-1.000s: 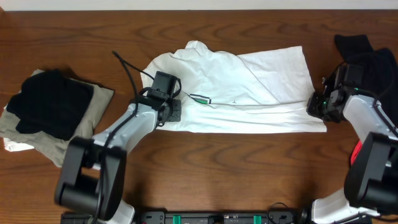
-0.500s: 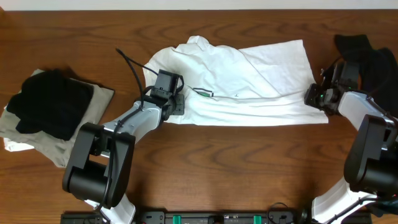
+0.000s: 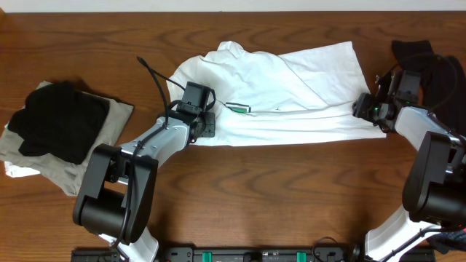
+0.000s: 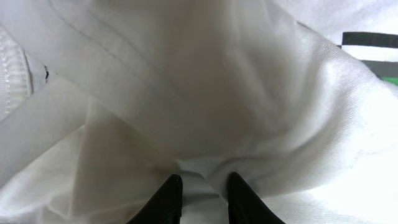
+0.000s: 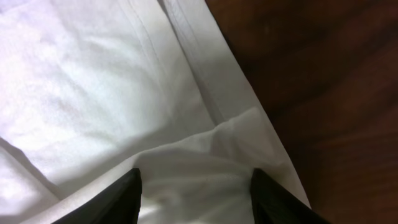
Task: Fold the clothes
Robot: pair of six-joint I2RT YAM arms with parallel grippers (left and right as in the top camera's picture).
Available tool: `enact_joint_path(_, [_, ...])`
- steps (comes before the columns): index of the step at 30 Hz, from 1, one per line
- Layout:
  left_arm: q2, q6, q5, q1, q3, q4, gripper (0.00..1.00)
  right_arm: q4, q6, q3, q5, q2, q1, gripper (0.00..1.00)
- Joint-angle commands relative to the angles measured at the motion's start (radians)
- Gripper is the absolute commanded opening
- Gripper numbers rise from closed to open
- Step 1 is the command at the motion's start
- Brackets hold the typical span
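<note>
White T-shirt [image 3: 291,94] is spread across the middle of the table [image 3: 255,196], doubled lengthwise into a long band with a fairly straight near edge. At that near edge the left gripper [image 4: 203,182] sits at the collar end, just beside the green logo [image 3: 237,108]. Its jaws are part open with cloth lying loose beneath them.

The right gripper [image 5: 196,177] is at the hem end, jaws spread wide, fabric lying flat under it, gripping nothing. Further back the top layer is rumpled, with a diagonal crease.

Looks to me like the lengthwise fold is getting wrapped up. The next move probably wants fresh grabs for a crosswise fold. A black garment [image 3: 437,65] waits at the far right, and there's a folded pile [image 3: 58,124] off to the left.
</note>
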Motion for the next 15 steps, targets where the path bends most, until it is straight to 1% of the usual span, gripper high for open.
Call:
enact_joint_path(1, [0.017, 0.017, -0.035, 0.001, -0.016, -0.058, 0.3, -0.077, 0.005, -0.019, 0.057, 0.034, 0.005, 0.54])
enact_joint_path(2, [0.017, 0.017, -0.035, 0.001, -0.016, -0.076, 0.32, -0.098, 0.006, -0.019, 0.083, 0.034, 0.005, 0.54])
enact_joint_path(4, [0.018, 0.016, -0.045, 0.001, -0.016, -0.107, 0.32, -0.129, 0.023, -0.019, 0.142, 0.034, 0.005, 0.57])
enact_joint_path(6, [0.018, 0.016, -0.088, 0.001, -0.02, -0.13, 0.32, -0.152, 0.024, -0.019, 0.18, 0.034, 0.003, 0.59])
enact_joint_path(8, [0.018, 0.016, -0.115, 0.001, -0.027, -0.137, 0.32, -0.164, 0.024, -0.019, 0.179, 0.034, 0.0, 0.59])
enact_joint_path(15, [0.018, 0.005, -0.117, 0.001, -0.071, -0.137, 0.32, -0.183, 0.034, -0.019, 0.18, 0.035, -0.004, 0.63])
